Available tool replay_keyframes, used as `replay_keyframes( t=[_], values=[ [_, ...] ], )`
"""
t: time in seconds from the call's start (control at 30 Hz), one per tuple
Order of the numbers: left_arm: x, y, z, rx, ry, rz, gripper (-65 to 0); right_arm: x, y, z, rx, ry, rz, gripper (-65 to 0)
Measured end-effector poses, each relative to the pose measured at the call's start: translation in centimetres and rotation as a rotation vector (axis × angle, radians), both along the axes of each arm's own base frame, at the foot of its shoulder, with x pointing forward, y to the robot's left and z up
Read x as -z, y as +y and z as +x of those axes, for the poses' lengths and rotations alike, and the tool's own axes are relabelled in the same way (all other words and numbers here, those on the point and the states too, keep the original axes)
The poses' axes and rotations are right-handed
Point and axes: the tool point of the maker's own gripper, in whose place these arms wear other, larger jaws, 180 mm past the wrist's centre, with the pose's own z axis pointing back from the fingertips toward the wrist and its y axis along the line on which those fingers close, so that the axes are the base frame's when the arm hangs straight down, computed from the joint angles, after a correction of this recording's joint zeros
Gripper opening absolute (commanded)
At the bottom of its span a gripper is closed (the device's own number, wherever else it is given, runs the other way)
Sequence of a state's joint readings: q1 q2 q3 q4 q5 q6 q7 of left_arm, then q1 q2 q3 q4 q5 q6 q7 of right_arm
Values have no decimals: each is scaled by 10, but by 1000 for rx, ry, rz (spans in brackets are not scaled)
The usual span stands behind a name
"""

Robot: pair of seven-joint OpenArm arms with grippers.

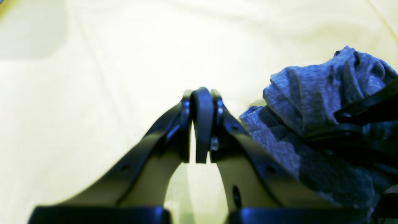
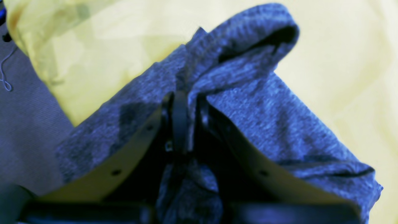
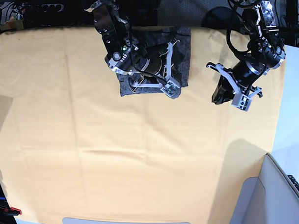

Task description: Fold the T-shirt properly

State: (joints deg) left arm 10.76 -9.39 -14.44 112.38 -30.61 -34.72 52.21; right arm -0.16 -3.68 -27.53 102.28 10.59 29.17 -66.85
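Two arms at work over a folded charcoal T-shirt on a yellow-orange cloth.

From overhead we are seeing the T-shirt [image 3: 153, 63] lying as a compact dark rectangle near the cloth's far edge, at about twelve o'clock on the yellow-orange cloth [image 3: 128, 155]. Our right gripper [image 3: 169, 88] is sitting at the shirt's near corner, at roughly five o'clock on the garment, and its wrist view is showing the jaws pressed nearly together with a ridge of the heathered knit pinched between them. Our left gripper [image 3: 241, 101] is hanging over bare cloth at about three o'clock from the shirt, well apart from it, jaws closed together on nothing. A grey bin wall [image 3: 277, 195] is standing at five o'clock.
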Motion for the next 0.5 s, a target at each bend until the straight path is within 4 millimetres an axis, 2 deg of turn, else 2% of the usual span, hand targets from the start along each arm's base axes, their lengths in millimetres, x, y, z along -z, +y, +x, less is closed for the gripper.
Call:
replay_keyframes(
  t=[0.13,0.2,0.4,0.5],
  values=[
    [0,0,0,0,0,0,-648,0,1,0,0,0,3,-399],
    [0,0,0,0,0,0,-648,0,1,0,0,0,2,-348],
    [0,1,0,1,0,3,-648,-1,2,-1,-5,0,6,-330],
    [0,1,0,1,0,2,-648,-5,16,-7,-70,-22,0,-330]
  ],
)
